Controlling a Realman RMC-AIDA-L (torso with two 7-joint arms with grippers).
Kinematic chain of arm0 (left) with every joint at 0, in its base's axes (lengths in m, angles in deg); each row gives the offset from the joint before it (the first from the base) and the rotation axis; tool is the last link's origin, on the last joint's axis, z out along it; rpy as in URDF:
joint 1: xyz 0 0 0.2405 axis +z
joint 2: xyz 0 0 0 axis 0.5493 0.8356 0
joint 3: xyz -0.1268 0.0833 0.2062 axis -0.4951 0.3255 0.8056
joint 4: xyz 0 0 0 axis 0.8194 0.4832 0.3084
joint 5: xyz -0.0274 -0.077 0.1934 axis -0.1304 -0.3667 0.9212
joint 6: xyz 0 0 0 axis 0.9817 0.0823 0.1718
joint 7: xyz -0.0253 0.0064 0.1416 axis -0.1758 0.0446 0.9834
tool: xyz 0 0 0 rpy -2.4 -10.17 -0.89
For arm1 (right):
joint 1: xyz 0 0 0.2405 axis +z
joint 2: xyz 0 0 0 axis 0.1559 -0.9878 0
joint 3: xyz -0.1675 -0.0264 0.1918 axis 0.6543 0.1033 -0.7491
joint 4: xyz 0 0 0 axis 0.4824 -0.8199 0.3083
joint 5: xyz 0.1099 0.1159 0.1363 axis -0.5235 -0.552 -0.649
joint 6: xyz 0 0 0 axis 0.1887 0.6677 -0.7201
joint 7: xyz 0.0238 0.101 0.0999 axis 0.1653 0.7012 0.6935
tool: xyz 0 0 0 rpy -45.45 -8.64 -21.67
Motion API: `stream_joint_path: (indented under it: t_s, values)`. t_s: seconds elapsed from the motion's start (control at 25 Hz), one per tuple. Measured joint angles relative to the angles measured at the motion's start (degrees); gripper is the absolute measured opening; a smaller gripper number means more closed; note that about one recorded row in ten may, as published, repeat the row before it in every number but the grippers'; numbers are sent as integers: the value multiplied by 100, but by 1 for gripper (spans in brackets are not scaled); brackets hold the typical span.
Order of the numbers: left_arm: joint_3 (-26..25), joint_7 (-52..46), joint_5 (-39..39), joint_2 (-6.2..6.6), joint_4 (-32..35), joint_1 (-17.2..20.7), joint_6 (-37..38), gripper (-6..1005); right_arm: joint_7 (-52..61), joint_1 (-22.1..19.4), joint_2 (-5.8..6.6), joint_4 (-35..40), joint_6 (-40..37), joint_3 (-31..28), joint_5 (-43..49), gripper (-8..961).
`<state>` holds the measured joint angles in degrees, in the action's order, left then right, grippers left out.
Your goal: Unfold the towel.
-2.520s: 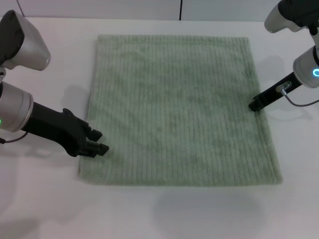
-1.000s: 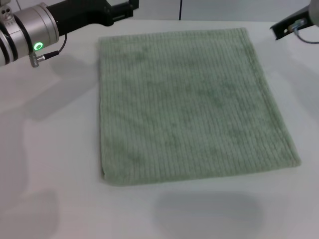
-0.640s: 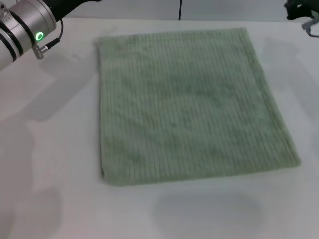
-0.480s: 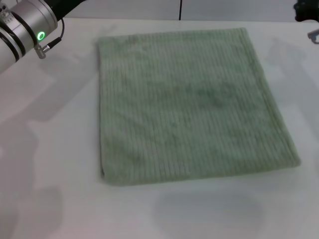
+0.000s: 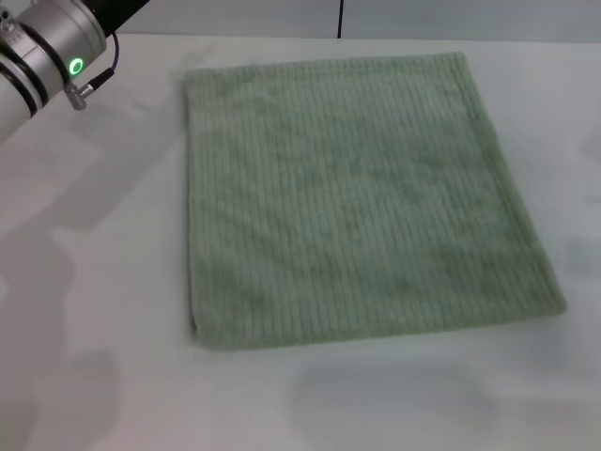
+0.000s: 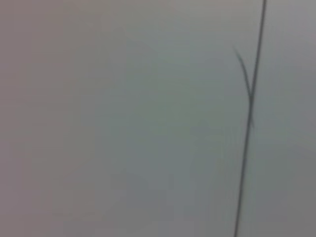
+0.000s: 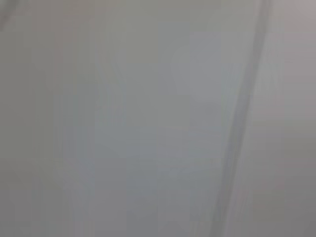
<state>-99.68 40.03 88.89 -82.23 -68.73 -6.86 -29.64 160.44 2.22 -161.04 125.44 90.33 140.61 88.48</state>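
The towel (image 5: pixel 357 197) lies spread flat on the white table in the head view, pale sage-green with fine ribbed stripes and a hemmed border, roughly square. Only the silver wrist of my left arm (image 5: pixel 47 47), with a green light on it, shows at the far left corner, raised away from the towel; its gripper is out of view. My right arm and gripper are out of view. Both wrist views show only a blank pale wall with a thin dark seam (image 6: pixel 249 118).
The white table (image 5: pixel 94 282) surrounds the towel on all sides. A pale wall with a dark vertical seam (image 5: pixel 339 17) stands behind the table's far edge.
Both arms have lifted away from the towel's sides and up toward the back. The right arm has left the head view; the left shows only its wrist. The towel stays flat.
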Motion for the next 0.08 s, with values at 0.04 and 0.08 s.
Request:
stream_joint_path:
  t_s: [0.04, 0.08]
  values:
    - [0, 38, -88, 0, 34, 3, 1, 793, 63, 12, -1, -164, 297, 92, -312, 8]
    - [5, 149, -325, 1, 121, 20, 0, 793, 307, 22, -4, -487, 844, 250, -1048, 8]
